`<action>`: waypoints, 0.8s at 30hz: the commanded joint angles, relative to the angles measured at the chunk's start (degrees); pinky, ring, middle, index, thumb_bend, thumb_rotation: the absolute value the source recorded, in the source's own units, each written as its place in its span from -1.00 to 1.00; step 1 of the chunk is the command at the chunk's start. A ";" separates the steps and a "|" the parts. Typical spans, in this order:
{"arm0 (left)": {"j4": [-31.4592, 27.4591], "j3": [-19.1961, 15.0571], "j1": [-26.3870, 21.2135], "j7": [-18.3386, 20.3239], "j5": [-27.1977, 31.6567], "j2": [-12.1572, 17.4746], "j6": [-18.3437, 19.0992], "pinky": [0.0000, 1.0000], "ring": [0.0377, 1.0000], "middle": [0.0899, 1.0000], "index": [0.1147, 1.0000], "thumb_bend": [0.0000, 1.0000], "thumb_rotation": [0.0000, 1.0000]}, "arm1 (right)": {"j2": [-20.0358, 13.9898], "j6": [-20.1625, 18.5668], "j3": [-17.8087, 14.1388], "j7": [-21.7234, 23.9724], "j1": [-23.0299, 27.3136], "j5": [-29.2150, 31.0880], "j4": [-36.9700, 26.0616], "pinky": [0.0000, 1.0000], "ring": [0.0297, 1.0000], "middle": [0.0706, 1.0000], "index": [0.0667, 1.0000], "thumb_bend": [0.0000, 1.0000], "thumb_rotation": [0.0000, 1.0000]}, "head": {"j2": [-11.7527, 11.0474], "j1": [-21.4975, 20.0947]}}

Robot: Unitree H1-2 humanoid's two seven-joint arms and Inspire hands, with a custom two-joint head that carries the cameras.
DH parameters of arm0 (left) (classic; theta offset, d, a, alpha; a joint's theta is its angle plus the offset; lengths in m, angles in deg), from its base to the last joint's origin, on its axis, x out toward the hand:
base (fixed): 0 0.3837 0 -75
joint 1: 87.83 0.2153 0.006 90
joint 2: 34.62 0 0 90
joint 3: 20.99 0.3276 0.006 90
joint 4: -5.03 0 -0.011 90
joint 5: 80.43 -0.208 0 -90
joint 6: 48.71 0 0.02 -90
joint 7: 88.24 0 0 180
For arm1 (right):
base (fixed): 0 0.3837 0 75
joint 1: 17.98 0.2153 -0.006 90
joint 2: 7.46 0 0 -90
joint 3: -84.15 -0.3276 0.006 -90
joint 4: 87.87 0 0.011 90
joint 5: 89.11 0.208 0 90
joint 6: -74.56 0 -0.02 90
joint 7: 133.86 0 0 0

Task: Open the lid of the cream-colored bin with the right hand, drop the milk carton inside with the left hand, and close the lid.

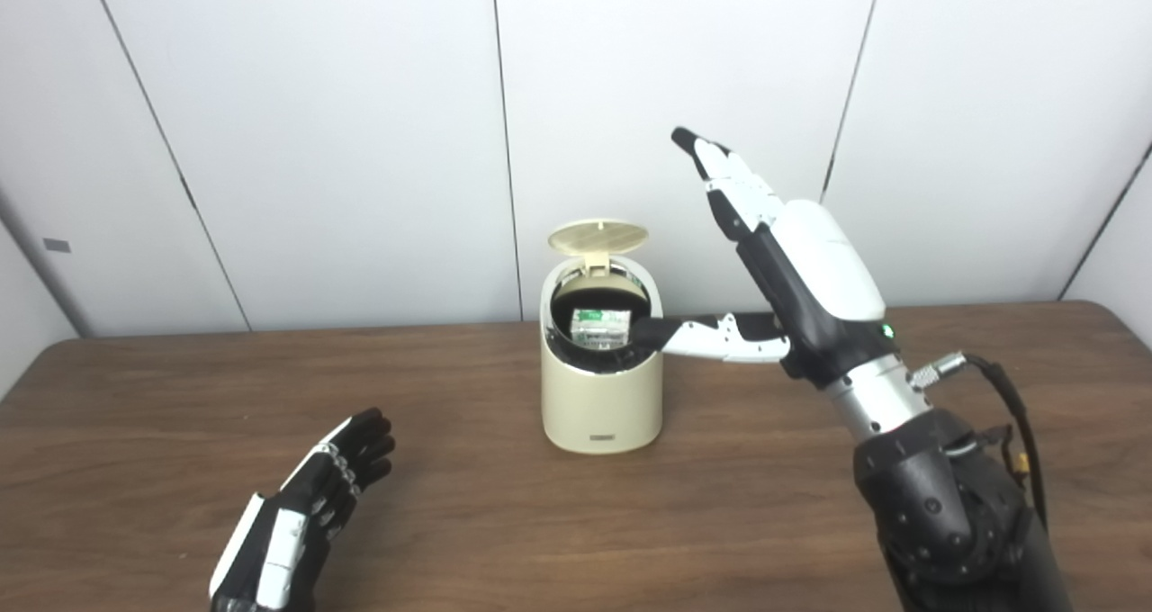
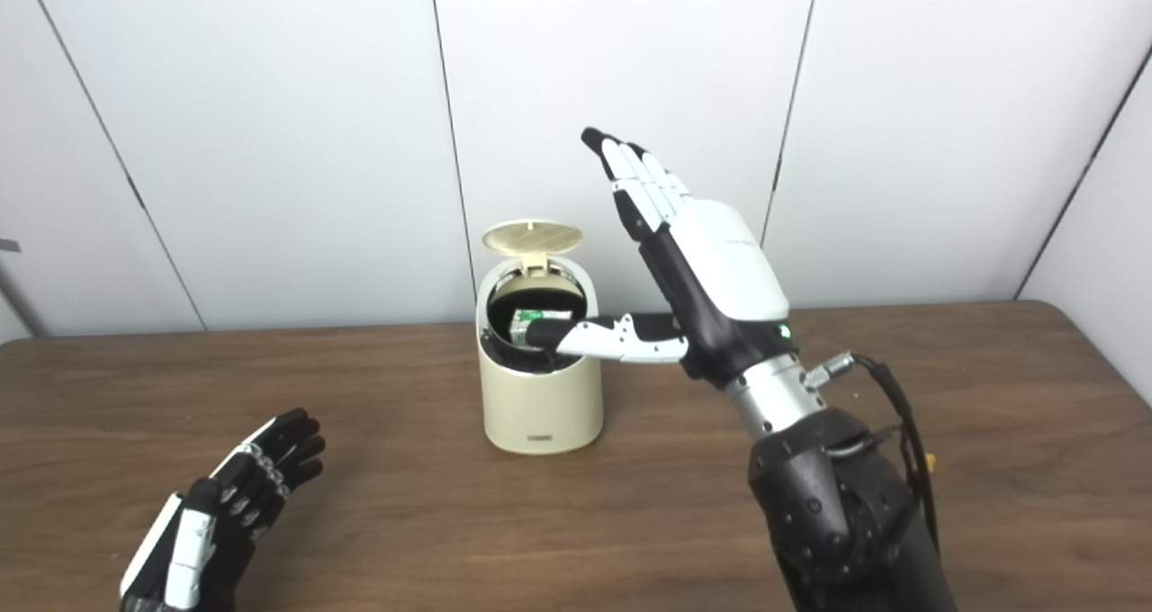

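Right hand (image 1: 792, 279) spread empty beside cream bin (image 1: 601, 396), lid (image 1: 598, 237) up, milk carton (image 1: 600, 327) inside; left hand (image 1: 301, 513) empty, fingers apart.

Dark wood-grain table (image 1: 468, 540); white panelled wall (image 1: 342, 126) behind, thin dark seams; even, soft light.

This looks like a robotics lab or test room set up for trials rather than a home. Plain white wall panels (image 1: 360, 144) with thin dark seams stand straight behind a dark brown wood-grain surface (image 1: 630, 522) with a rounded corner. On that surface stands a small cream-coloured plastic bin (image 1: 601, 387), staged alone near the panels. A black-and-white robot hand (image 1: 801, 279) with an exposed cable (image 1: 1008, 396) at its wrist rises just beside the bin.
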 commanded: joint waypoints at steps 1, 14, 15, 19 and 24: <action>-0.99 -1.03 0.50 0.97 -0.64 -0.18 -0.65 0.82 0.79 0.79 0.83 0.58 0.83 | -1.19 -1.38 -0.60 1.74 5.00 -0.91 0.29 0.96 1.00 0.91 0.88 0.75 0.76 | -0.07 -0.05; 0.86 -2.37 6.60 4.95 -1.30 -3.23 -3.26 0.83 0.81 0.79 0.85 0.54 0.81 | -3.57 -2.71 2.80 6.99 16.58 -1.35 14.01 0.96 1.00 0.90 0.90 0.80 0.83 | 0.06 0.14; 1.00 -2.48 6.75 5.21 -1.10 -3.49 -3.55 0.81 0.81 0.80 0.86 0.52 0.82 | -3.64 -3.16 3.27 7.65 17.15 -1.48 14.55 0.97 1.00 0.90 0.90 0.75 0.82 | 0.09 0.14; 1.37 -2.90 7.00 5.01 -2.13 -4.50 -4.27 0.78 0.80 0.80 0.86 0.50 0.83 | -3.70 -4.08 4.70 8.88 18.71 -1.81 17.31 0.91 0.90 0.81 0.79 0.69 0.73 | 0.23 0.13; 0.68 -3.40 6.85 3.82 -4.17 -5.51 -2.94 0.90 0.85 0.81 0.84 0.54 0.86 | -4.31 -7.31 7.12 12.77 18.98 -3.52 18.90 0.91 0.90 0.84 0.78 0.72 0.75 | 0.11 0.20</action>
